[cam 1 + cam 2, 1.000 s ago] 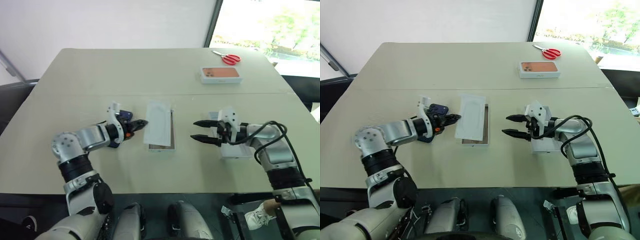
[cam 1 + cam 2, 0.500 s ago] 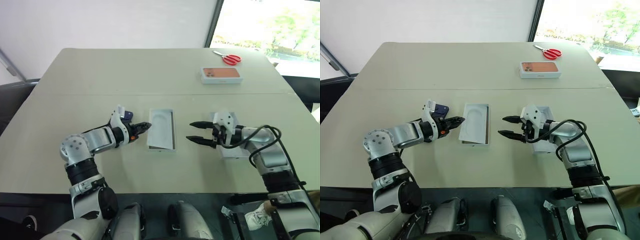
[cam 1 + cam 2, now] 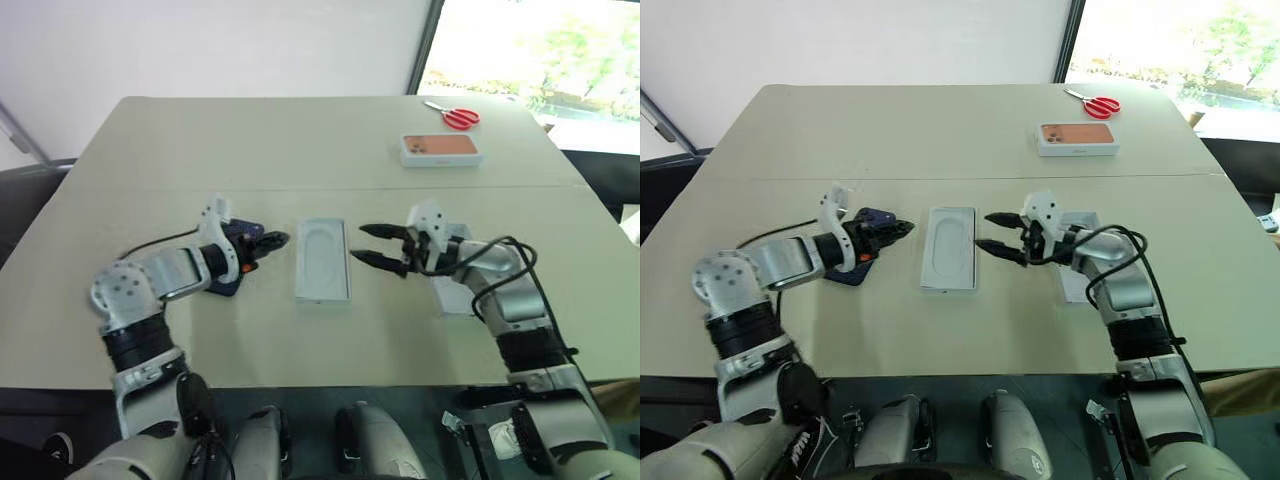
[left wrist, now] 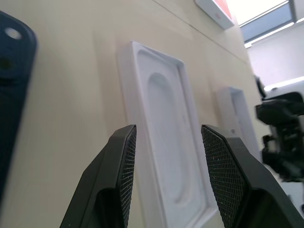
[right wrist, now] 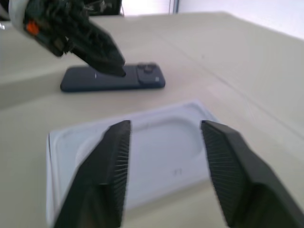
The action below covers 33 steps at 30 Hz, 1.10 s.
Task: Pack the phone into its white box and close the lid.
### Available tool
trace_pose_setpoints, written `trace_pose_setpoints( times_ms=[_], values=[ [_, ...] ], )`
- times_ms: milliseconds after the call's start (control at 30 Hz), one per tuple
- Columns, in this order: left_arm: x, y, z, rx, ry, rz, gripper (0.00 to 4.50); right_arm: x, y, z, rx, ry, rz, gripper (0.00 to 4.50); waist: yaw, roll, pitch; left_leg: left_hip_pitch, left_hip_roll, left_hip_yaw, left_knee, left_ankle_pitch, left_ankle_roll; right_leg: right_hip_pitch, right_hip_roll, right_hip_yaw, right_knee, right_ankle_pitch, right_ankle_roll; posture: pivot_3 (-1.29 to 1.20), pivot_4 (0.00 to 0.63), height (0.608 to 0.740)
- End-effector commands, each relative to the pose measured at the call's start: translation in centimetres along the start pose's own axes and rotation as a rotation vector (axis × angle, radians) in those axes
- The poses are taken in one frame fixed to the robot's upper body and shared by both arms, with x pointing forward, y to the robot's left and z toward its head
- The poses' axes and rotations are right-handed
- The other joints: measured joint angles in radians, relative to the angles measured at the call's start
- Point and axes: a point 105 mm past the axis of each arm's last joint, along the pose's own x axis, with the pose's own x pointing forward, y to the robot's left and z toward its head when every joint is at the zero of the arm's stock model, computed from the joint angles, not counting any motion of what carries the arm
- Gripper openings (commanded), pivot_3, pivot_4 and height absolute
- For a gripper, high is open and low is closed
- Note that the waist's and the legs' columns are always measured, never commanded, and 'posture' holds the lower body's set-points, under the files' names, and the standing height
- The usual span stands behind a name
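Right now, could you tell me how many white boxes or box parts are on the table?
3: the white insert between the two hands, a white tray partly hidden under the right arm, and the orange-phone box at the far right near the scissors.

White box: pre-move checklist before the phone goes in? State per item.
1. White box free to take the phone: ok. The insert with the oval recess lies flat in it, covering the floor.
2. Phone reachable: ok. It lies flat on the table, left of the box, and is not held.
3. Left gripper ready: ok. It is open and empty, with its fingertips between the phone and the box.
4. Right gripper ready: ok. It is open and empty, by the insert's right edge.
5. Lid out of the way: ok. It lies on the table to the right of the box, under the right arm.
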Motion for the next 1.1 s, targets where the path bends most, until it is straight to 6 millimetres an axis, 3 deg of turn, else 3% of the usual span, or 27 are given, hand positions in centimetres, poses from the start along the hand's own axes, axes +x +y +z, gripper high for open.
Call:
trace_pose_setpoints(
  times_ms=[33, 67, 233, 333, 633, 833, 1100],
  values=[
    [-1.3, 0.6, 2.1, 0.118, -0.125, -0.004, 2.31, 1.9, 0.7, 0.2, -0.110, 0.038, 0.019, 0.51, 0.002, 0.000, 0.000, 0.000, 0.000, 0.000, 0.000, 0.000, 0.000, 0.000, 0.000, 0.000, 0.000, 0.000, 0.000, 0.00, 0.150, 0.740],
    [-1.6, 1.2, 2.4, 0.131, -0.151, 0.013, 2.31, 2.5, 1.0, -0.3, -0.149, 0.069, 0.028, 0.05, 0.006, 0.000, 0.000, 0.000, 0.000, 0.000, 0.000, -0.001, 0.001, 0.000, 0.000, 0.000, 0.000, 0.000, 0.000, 0.00, 0.150, 0.740],
    [-2.5, 2.6, 3.3, 0.238, -0.235, 0.085, 2.31, 5.0, 0.7, -0.6, -0.147, 0.108, -0.025, 0.02, 0.007, 0.000, 0.000, -0.002, -0.001, 0.000, 0.000, -0.003, 0.005, -0.001, -0.004, -0.001, -0.001, 0.000, -0.001, 0.00, 0.150, 0.740],
    [-2.6, 2.9, 3.2, 0.250, -0.242, 0.096, 2.31, 5.6, 1.1, -2.3, -0.262, 0.226, 0.009, 0.02, 0.008, 0.000, 0.000, -0.002, -0.001, -0.001, 0.000, -0.003, 0.006, -0.001, -0.005, -0.002, -0.002, 0.000, -0.001, 0.00, 0.150, 0.740],
    [-2.4, 3.1, 2.2, 0.238, -0.232, 0.103, 2.31, 5.0, 1.5, -5.2, -0.407, 0.384, 0.080, 0.02, 0.004, 0.000, 0.000, -0.002, -0.001, -0.001, 0.000, -0.004, 0.007, -0.001, -0.004, -0.003, -0.002, 0.000, -0.001, 0.00, 0.150, 0.740],
    [-2.2, 3.1, 2.1, 0.233, -0.235, 0.101, 2.31, 4.3, 1.3, -4.9, -0.426, 0.394, 0.094, 0.02, 0.007, 0.000, 0.000, -0.002, -0.001, -0.001, 0.000, -0.003, 0.007, -0.001, -0.004, -0.003, -0.002, 0.000, -0.001, 0.00, 0.150, 0.740],
    [-2.4, 3.9, 2.4, 0.267, -0.227, 0.130, 2.31, 5.3, 2.4, -4.4, -0.349, 0.316, 0.087, 0.02, 0.004, -0.001, 0.000, -0.002, -0.001, -0.001, 0.001, -0.004, 0.007, 0.000, -0.004, -0.003, -0.002, 0.000, 0.000, 0.00, 0.150, 0.740]
  ],
)
